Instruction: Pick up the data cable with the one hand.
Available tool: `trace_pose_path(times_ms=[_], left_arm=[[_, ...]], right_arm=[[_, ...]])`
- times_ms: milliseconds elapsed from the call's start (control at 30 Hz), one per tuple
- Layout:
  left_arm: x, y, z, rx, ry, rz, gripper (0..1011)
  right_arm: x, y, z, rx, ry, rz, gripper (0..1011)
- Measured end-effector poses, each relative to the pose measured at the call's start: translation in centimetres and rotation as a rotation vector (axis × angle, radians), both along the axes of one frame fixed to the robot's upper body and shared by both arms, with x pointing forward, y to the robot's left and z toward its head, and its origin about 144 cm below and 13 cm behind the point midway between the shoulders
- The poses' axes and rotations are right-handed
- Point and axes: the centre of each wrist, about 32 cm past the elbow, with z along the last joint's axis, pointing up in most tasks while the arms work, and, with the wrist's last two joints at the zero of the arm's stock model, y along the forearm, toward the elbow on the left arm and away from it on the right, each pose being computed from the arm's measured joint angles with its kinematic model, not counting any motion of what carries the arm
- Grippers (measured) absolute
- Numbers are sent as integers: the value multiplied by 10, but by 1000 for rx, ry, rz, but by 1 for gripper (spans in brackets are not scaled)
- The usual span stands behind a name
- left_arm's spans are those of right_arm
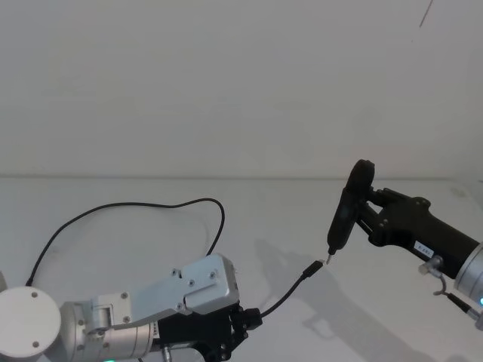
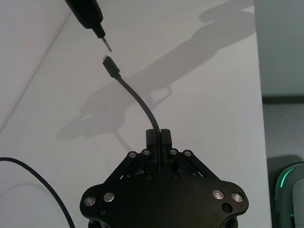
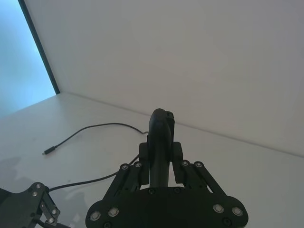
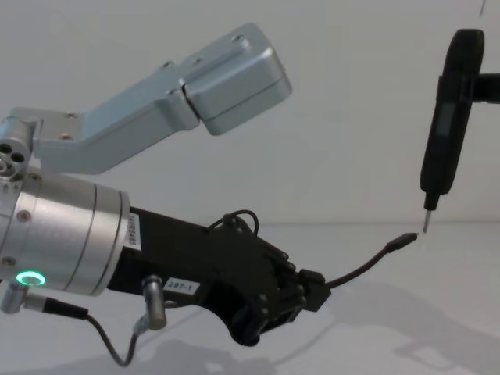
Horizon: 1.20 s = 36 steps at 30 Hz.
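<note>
Black data cable (image 1: 281, 296): plug end is up off table (image 1: 392, 317), pointing fwd, plug just short of tip of pen tool (image 1: 346, 215); rest lies in a loop on the table. Pickup looks done at that end; only the slack is left to raise, if req'd. Left gripper (image 2: 158, 134) pinches the cable a bit behind plug, jaws nearly together. Right gripper (image 3: 160, 154) clamped round pen tool, off to the right.

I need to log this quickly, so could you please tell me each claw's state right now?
Left claw: shut on the data cable.
Right claw: shut on the pen-shaped tool.
</note>
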Motion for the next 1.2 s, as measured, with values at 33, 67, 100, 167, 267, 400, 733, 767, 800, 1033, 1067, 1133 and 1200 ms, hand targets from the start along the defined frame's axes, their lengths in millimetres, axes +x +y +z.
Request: trace_pose_path(times_ms=[33,67,100,167,267,400,733,767,800,1033,1067,1133,1200], left_arm=[[0,0,0,0,0,0,53],[0,0,0,0,0,0,53],[0,0,0,0,0,0,53],[0,0,0,0,0,-1,53],[0,0,0,0,0,-1,53],[0,0,0,0,-1,-1,53],[0,0,0,1,0,-1,53],[0,0,0,1,0,-1,53],[0,0,0,1,-1,-1,53],[0,0,0,1,0,-1,53],[0,0,0,1,0,-1,53],[0,0,0,1,-1,-1,53],[0,0,0,1,-1,-1,53]], right_arm=[[0,0,0,2,0,-1,279],[1,0,-1,3,0,-1,279],[1,1,-1,5,-1,-2,279],[2,1,-2,10,-5,-8,279],[2,2,-2,16,-12,-16,279],[4,3,-4,24,-21,-27,279],[5,4,-4,27,-25,-31,279],[5,4,-4,27,-25,-30,279],[5,4,-4,26,-24,-29,279],[5,4,-5,20,-19,-20,279],[5,3,-5,19,-18,-19,279],[5,4,-5,17,-17,-18,279],[5,4,-5,14,-16,-16,279]])
